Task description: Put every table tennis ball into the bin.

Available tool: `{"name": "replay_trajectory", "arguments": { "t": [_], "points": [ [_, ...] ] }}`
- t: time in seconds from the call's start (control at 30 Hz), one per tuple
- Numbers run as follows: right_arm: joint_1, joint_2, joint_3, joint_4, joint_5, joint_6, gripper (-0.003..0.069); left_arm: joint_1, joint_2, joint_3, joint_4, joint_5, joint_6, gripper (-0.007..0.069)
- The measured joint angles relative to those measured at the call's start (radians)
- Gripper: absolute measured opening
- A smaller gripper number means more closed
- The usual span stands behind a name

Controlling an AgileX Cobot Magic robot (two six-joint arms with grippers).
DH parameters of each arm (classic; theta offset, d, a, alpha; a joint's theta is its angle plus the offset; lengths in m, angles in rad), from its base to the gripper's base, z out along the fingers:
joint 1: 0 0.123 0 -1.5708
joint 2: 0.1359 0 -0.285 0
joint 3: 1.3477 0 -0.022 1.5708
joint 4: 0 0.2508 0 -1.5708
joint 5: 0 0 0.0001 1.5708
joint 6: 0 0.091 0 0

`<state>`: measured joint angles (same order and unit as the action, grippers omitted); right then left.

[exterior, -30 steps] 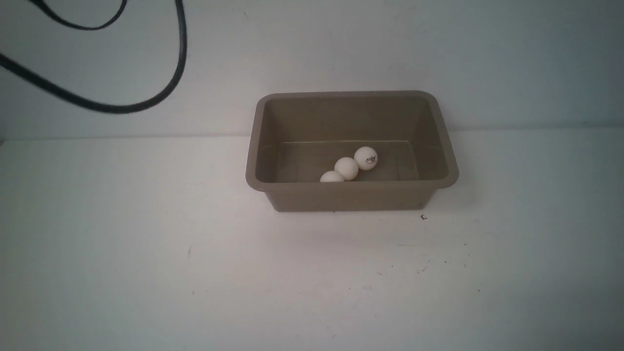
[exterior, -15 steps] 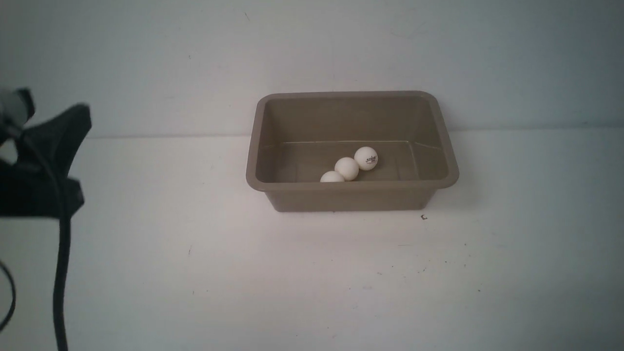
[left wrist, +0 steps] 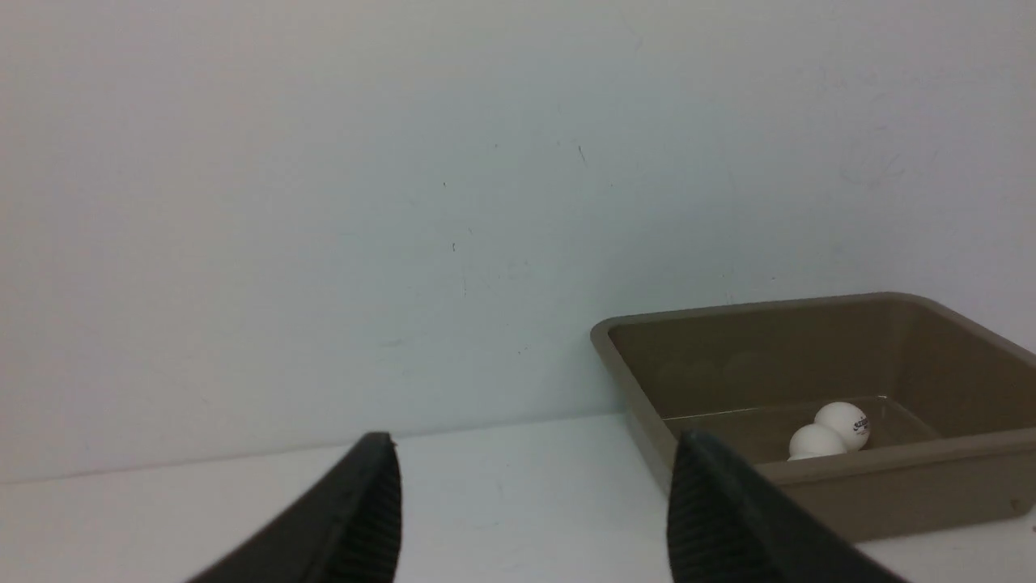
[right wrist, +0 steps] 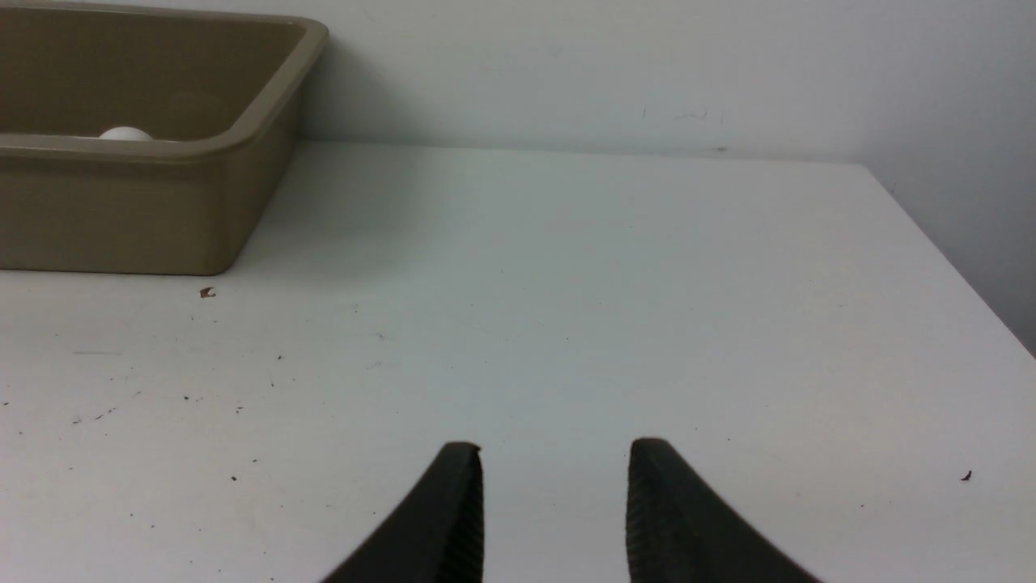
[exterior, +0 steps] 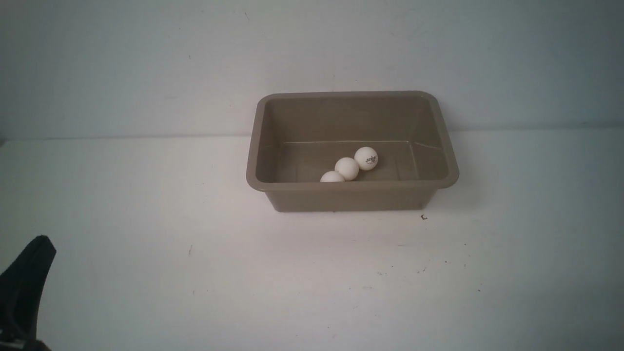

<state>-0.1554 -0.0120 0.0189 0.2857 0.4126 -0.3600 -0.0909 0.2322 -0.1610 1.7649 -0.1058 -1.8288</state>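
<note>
Three white table tennis balls lie touching in a row on the floor of the taupe bin (exterior: 348,199): the logo ball (exterior: 366,158), a plain one (exterior: 346,168), and one half hidden by the near rim (exterior: 332,176). In the left wrist view, my left gripper (left wrist: 536,441) is open and empty, high over the table to the left of the bin (left wrist: 817,486). Only one black finger (exterior: 24,287) of it shows in the front view's lower left corner. My right gripper (right wrist: 555,445) is partly open and empty, over bare table to the right of the bin (right wrist: 146,210).
The bin stands against the back wall of the white table (exterior: 312,273). The table's right edge (right wrist: 947,251) shows in the right wrist view. Small dark specks (exterior: 423,217) dot the tabletop in front of the bin.
My left arm has swept down the left side of the front view, from only a cable at the top to a finger at the lower left corner. The balls and bin stayed still.
</note>
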Motion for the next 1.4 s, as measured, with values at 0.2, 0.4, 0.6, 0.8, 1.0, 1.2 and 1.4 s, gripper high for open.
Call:
{"name": "replay_trajectory", "arguments": {
  "t": [0.2, 0.4, 0.6, 0.8, 1.0, 1.2, 1.4],
  "points": [
    [0.000, 0.000, 0.000, 0.000, 0.000, -0.007, 0.0240, 0.000, -0.038, 0.042, -0.001, 0.000, -0.043, 0.0405],
    [0.000, 0.000, 0.000, 0.000, 0.000, -0.007, 0.0240, 0.000, -0.042, 0.042, -0.001, 0.000, -0.060, 0.0405],
    [0.000, 0.000, 0.000, 0.000, 0.000, -0.009, 0.0240, 0.000, -0.042, 0.042, -0.060, 0.000, 0.017, 0.0405],
    [0.000, 0.000, 0.000, 0.000, 0.000, -0.010, 0.0240, 0.000, -0.042, 0.072, -0.516, 0.030, 0.511, 0.0405],
    [0.000, 0.000, 0.000, 0.000, 0.000, -0.010, 0.0240, 0.000, -0.042, 0.105, -1.053, 0.114, 1.063, 0.0405],
    [0.000, 0.000, 0.000, 0.000, 0.000, -0.010, 0.0240, 0.000, -0.042, 0.155, -1.258, 0.175, 1.262, 0.0405],
    [0.000, 0.000, 0.000, 0.000, 0.000, -0.011, 0.0240, 0.000, -0.042, 0.190, -1.273, 0.094, 1.275, 0.0405]
  ]
}}
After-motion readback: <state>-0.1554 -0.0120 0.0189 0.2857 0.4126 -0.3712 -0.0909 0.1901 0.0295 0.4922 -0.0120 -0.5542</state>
